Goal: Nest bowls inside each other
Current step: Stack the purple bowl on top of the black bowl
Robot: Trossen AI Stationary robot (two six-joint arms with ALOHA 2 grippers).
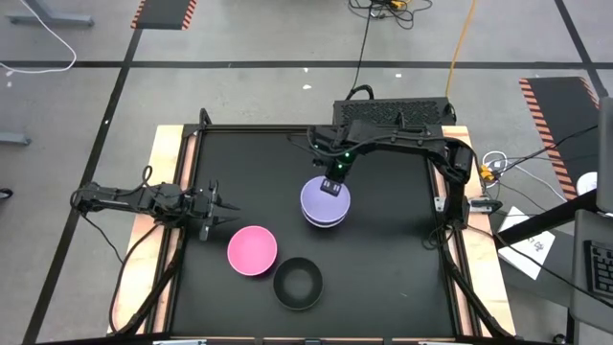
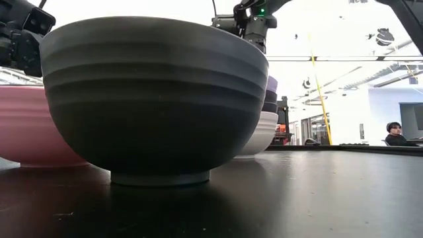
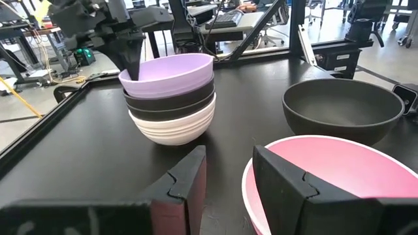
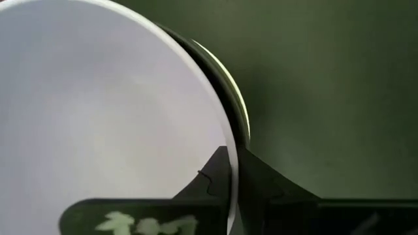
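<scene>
High view: right end effector (image 1: 332, 186) pinches lavender bowl (image 1: 324, 200) rim

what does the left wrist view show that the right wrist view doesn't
Only the left wrist view shows the whole stack: the lavender bowl nested on a black bowl in a white bowl, plus the loose pink bowl, the loose black bowl and the left gripper, open and empty.

Only the right wrist view shows, close up, the right gripper with one finger inside the lavender bowl's wall and one outside.

Both show the lavender bowl's rim, the stack beneath it, the right gripper on it and the black table.
</scene>
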